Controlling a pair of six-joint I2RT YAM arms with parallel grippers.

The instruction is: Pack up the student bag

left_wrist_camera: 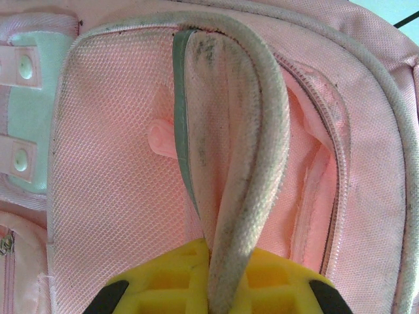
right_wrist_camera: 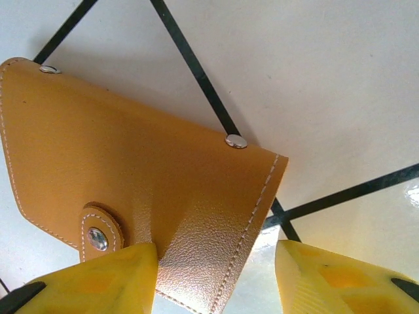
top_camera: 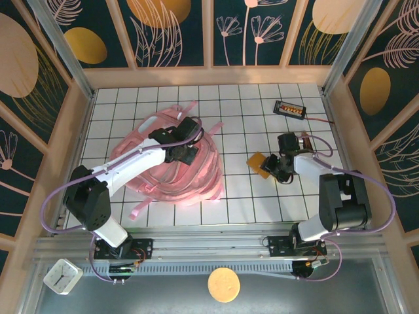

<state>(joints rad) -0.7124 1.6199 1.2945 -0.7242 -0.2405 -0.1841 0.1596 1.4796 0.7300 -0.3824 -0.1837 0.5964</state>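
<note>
Left gripper (left_wrist_camera: 229,291) jaws clamp the student bag (left_wrist_camera: 111,170) rim (left_wrist_camera: 265,131); lift it wide. Right gripper (right_wrist_camera: 216,275) jaws open: centre over wallet (right_wrist_camera: 131,157).

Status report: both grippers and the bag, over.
Left gripper shut on student bag piping. Right gripper open over tan wallet corner, on table. Nothing seen between wallet and bag.
</note>
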